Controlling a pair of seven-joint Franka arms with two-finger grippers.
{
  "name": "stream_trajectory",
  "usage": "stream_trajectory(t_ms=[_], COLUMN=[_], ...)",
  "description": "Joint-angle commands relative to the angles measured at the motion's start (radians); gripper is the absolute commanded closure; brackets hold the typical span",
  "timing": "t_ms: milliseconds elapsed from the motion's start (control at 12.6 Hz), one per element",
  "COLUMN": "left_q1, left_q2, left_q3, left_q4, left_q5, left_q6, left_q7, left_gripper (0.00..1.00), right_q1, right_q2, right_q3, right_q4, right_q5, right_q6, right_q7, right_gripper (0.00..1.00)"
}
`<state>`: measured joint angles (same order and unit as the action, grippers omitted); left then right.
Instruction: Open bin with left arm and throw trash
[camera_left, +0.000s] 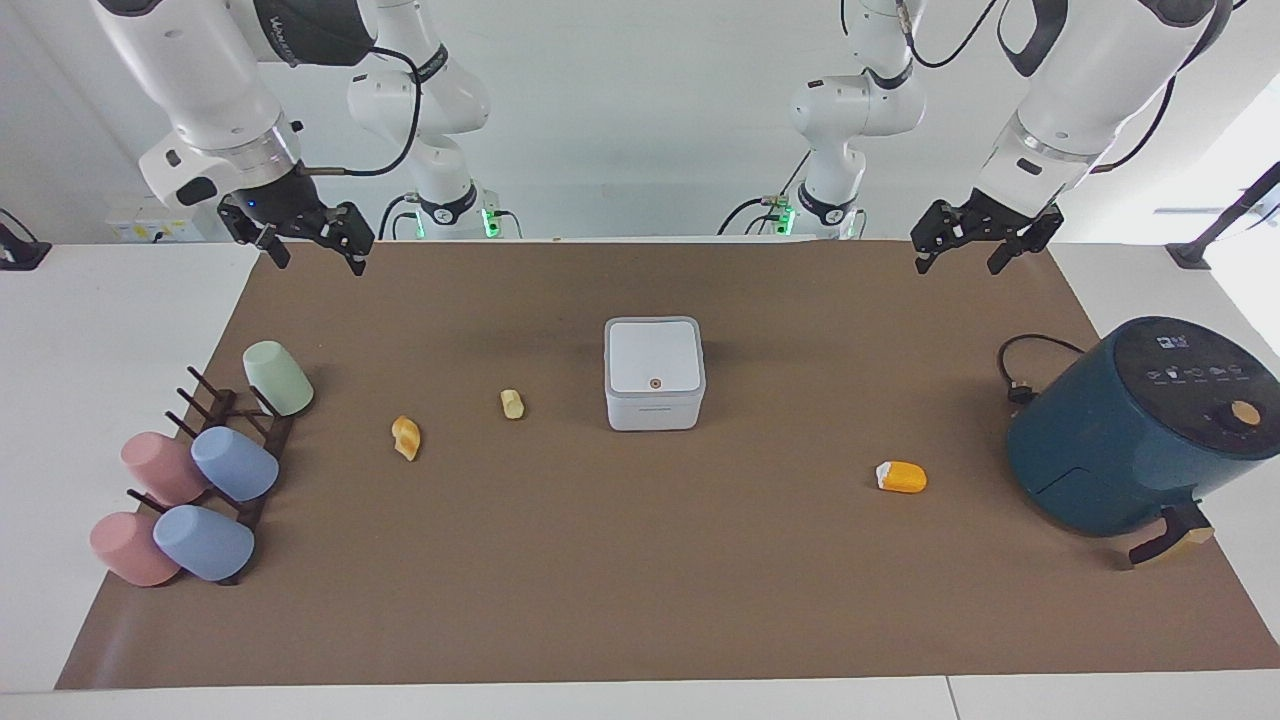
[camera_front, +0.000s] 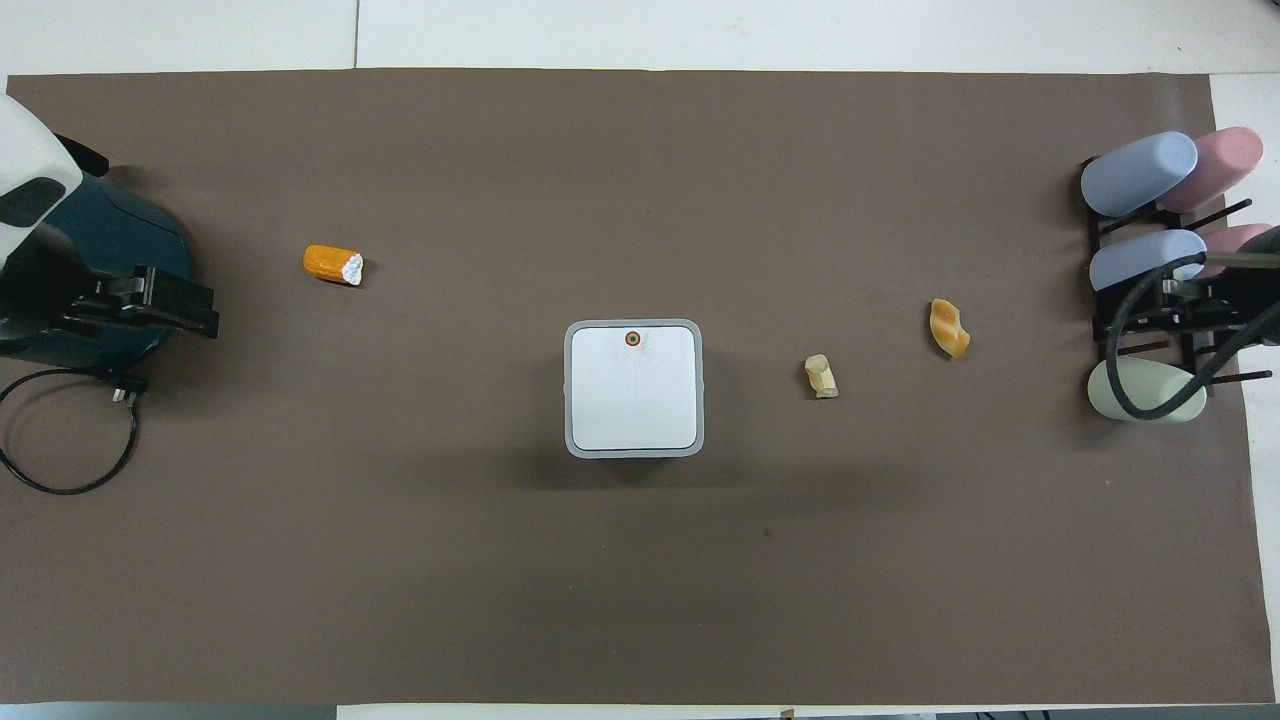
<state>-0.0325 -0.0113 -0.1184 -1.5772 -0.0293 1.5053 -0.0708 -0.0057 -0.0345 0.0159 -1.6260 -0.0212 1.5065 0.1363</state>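
From my console: small white-grey cube bin (camera_left: 654, 373) with its flat lid down sits mid-frame in both views, on the brown paper mat (camera_left: 640, 600). Pale yellow chunk (camera_left: 512, 403) lies just beside it toward the right arm's end, golden-brown bready bit (camera_left: 406, 437) next out. Orange piece with white end (camera_left: 901, 476) lies toward the dark teal air fryer (camera_left: 1130, 430). Pastel cups on a dark rack (camera_left: 240, 470) at lower left of the facing view. Left gripper (camera_left: 975, 250) hangs upper right, fingers spread; right gripper (camera_left: 310, 250) upper left, spread, empty.
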Motion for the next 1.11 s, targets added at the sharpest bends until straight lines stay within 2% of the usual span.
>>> stream_trajectory(t_ms=[0, 396, 713, 871, 950, 1030], left_q1=[-0.004, -0.003, -0.049, -0.067, -0.093, -0.136], left_q2=[-0.024, -0.045, -0.047, -0.041, -0.032, -0.019], left_q3=[0.009, 0.008, 0.002, 0.0, -0.001, -0.001], left_q4=[-0.02, -0.049, -0.05, -0.053, -0.053, -0.053], left_q5=[-0.012, -0.014, -0.012, -0.014, -0.017, -0.036], left_q6=[0.013, 0.01, 0.036, 0.114, 0.133, 0.156], left_q7=[0.008, 0.075, 0.049, -0.01, -0.05, -0.102], left_gripper=[0.0, 0.0, 0.0, 0.0, 0.03, 0.29], right_q1=[-0.003, -0.003, -0.017, -0.017, -0.017, -0.019], right_q2=[-0.024, -0.025, -0.062, -0.093, -0.11, -0.122], right_q3=[0.003, 0.003, -0.001, -0.004, -0.004, -0.004], right_q4=[-0.025, -0.031, -0.106, -0.184, -0.234, -0.273], right_q5=[0.015, 0.015, 0.015, 0.015, 0.015, 0.015], right_q6=[-0.005, -0.006, 0.009, 0.09, 0.16, 0.214], right_q7=[0.008, 0.008, 0.006, -0.013, -0.029, -0.043], right_gripper=[0.0, 0.0, 0.0, 0.0, 0.0, 0.0])
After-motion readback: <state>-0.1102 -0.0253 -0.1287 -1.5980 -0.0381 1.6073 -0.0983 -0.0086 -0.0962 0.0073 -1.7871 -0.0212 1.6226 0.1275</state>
